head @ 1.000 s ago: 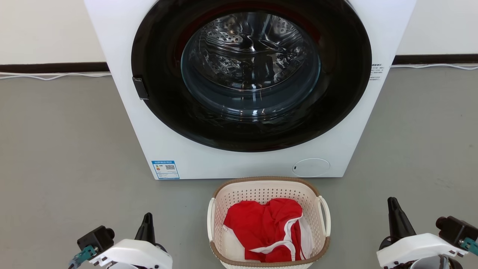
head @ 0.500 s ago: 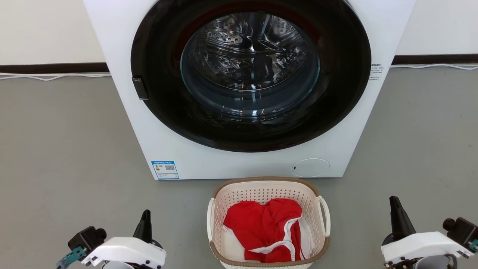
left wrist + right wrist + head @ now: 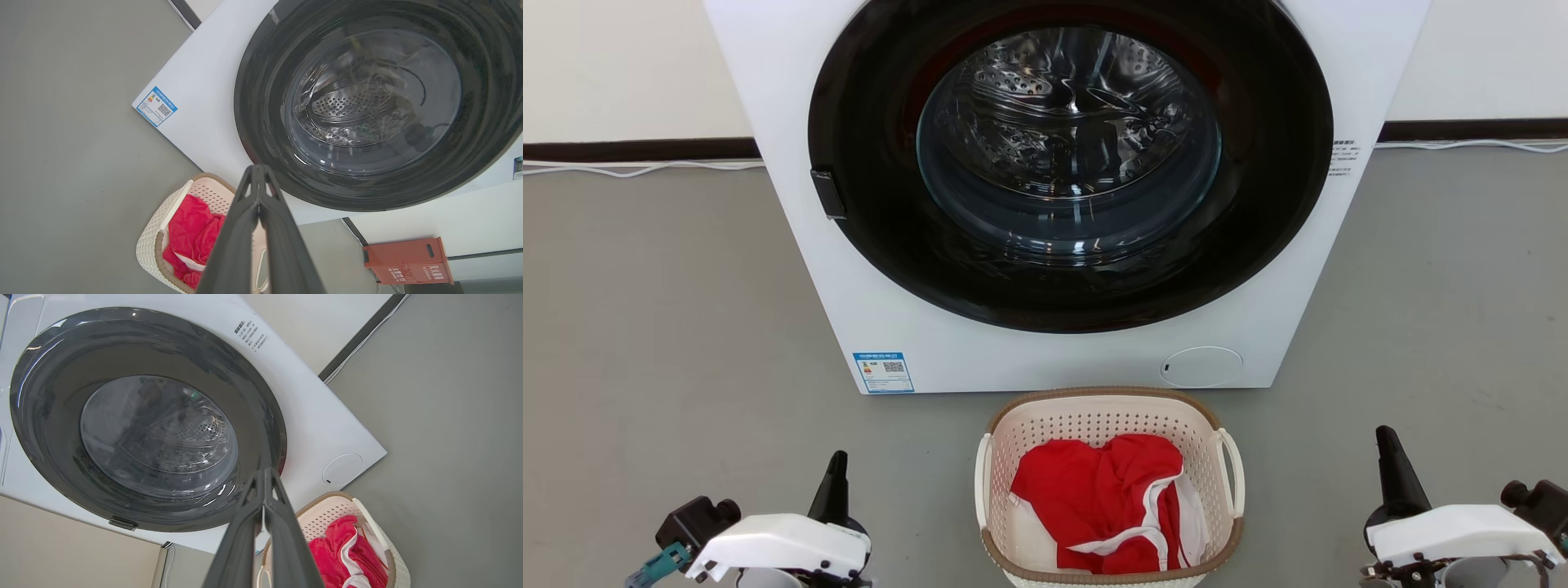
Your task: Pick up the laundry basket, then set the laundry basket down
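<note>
White front-loading washer [image 3: 1013,359] stands on grey floor [image 3: 645,327]. Behind washer: cream wall [image 3: 621,65], dark skirting [image 3: 637,149], white cable [image 3: 645,167]. Orange-red box [image 3: 408,261] beside washer, against wall.

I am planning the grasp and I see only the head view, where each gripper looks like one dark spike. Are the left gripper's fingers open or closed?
Observer: Closed. The left wrist view shows the left gripper with its fingers pressed together, nothing between them.
Operator: And the other one?
Observer: The right gripper is closed too; its wrist view shows the fingers meeting at the tips, empty.
Operator: Is anything standing outside my view?
Observer: An orange-red box stands off to one side of the washer.
</note>
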`<state>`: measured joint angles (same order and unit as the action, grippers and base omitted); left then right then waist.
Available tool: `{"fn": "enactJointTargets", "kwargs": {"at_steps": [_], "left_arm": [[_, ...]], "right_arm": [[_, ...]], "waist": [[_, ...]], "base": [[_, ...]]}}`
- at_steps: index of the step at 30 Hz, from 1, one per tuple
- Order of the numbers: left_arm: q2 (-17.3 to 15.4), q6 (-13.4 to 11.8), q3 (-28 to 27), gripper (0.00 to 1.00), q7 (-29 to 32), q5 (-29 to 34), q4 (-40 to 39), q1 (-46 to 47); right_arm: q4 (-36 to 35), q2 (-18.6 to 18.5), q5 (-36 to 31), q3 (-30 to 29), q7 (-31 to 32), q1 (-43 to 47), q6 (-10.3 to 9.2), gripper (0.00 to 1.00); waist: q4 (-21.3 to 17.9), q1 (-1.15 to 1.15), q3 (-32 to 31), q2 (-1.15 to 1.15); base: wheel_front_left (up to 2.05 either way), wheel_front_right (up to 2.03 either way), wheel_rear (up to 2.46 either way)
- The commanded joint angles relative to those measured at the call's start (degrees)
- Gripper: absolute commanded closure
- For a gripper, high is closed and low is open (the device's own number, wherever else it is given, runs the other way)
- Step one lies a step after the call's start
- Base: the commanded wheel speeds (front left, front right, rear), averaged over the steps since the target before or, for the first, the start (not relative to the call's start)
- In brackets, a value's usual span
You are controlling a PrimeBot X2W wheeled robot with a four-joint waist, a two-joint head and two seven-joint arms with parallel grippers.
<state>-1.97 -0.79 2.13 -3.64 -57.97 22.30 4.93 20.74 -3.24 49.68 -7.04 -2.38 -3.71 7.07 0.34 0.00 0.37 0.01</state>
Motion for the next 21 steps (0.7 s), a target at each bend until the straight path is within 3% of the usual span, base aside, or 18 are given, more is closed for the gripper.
{"fn": "enactJointTargets", "kwargs": {"at_steps": [1, 21], "left_arm": [[-0.5, 0.8, -1.3, 1.0, 0.3, -1.2, -1.9, 1.5], [-0.7, 3.4, -3.8, 1.0, 3.7, -12.5, -4.1, 1.4]], "right_arm": [[-2.0, -0.4, 1.5, 0.6, 0.5, -2.0, 0.23, 1.0], [-3.6, -0.2, 15.5, 0.5, 3.4, -2.2, 0.29, 1.0]], "waist": [[0.0, 0.0, 0.0, -0.01], [-0.1, 0.0, -0.1, -0.01]], "base": [[0.0, 0.0, 0.0], [0.0, 0.0, 0.0]]}}
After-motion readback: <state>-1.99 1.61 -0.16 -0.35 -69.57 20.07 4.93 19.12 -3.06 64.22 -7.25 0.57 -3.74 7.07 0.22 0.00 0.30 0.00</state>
